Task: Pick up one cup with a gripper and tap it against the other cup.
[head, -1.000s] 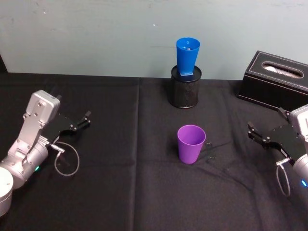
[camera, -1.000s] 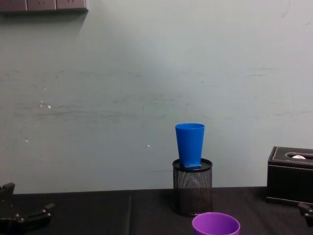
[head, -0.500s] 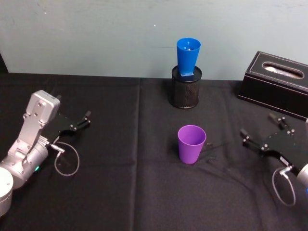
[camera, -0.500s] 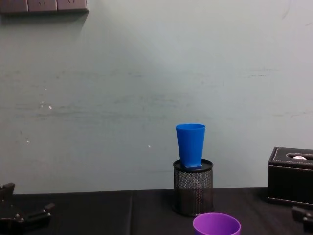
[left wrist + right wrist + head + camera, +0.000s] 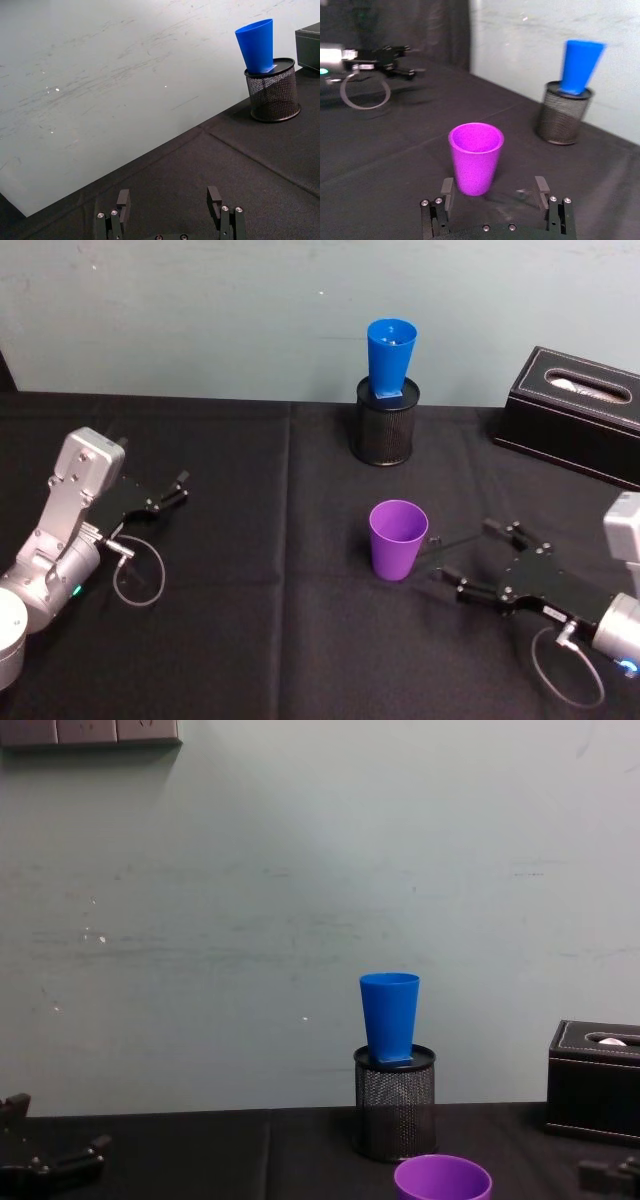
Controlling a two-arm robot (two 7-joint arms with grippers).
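The purple cup (image 5: 398,538) is stood upright on the worktop (image 5: 250,640), faced untouched by the spread right tool (image 5: 475,557) just beside it, while the blue cup (image 5: 390,358) is perched on the mesh pen holder (image 5: 385,430) and the left tool (image 5: 178,488) is parked spread at the left

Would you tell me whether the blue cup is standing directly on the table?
No, the blue cup stands upright on top of the black wire-mesh pen holder.
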